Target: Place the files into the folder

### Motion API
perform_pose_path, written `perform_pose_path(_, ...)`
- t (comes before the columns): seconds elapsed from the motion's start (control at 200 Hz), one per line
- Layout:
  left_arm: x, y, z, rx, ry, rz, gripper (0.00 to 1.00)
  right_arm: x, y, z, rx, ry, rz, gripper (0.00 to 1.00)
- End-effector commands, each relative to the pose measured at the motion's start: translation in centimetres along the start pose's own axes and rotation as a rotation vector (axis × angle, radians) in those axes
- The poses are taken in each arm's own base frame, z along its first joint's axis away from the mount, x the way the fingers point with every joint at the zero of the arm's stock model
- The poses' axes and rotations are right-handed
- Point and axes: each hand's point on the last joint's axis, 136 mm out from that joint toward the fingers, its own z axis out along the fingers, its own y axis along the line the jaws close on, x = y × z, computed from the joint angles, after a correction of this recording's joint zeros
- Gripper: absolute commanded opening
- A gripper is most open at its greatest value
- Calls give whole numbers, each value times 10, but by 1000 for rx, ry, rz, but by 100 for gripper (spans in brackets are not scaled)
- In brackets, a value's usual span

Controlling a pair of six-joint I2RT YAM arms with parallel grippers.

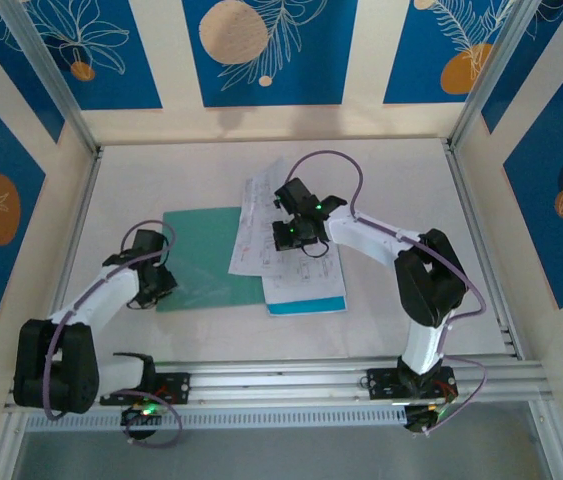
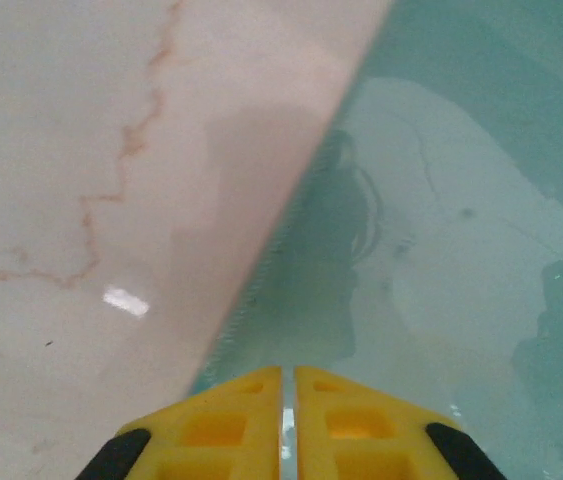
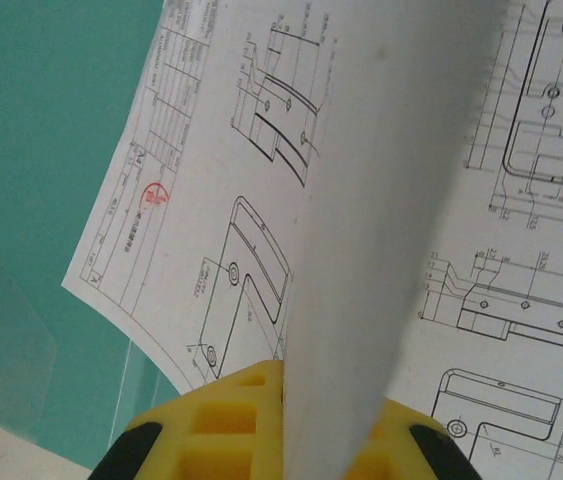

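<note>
Your left tool is almost fully closed and still closing just above the left edge of the folder, with nothing between its pads. Judging by that position, it is there to lift the cover or to pin the folder while paper goes in. The folder lies flat on the desk, left of centre.

Your right tool is closed tight on the files. In the right wrist view, a printed white sheet rises curled between the yellow fingers. The files sit at the middle of the desk, with their left side overlapping the folder's right edge. The blue sheet shows beneath them toward the near edge. That overlap suits a slide to the left.

You seem to hold a single sheet, so watch that the others do not drag askew. You cannot tell from these views whether the cover is actually raised.
</note>
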Motion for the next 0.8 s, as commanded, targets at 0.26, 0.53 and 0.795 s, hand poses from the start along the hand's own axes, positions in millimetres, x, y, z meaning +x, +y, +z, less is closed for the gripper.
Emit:
perform_pose_path(0.26,6,19,3,13,5,-117,0,4,40,-32,4,-92,-156,0)
perform_pose_path(0.53,10,18,2,29,11,-115,0,7,58,-30,4,-100,-200,0)
perform_pose_path(0.795,10,19,-1,28,2,-108,0,15,70,-26,-102,-65,-175,0)
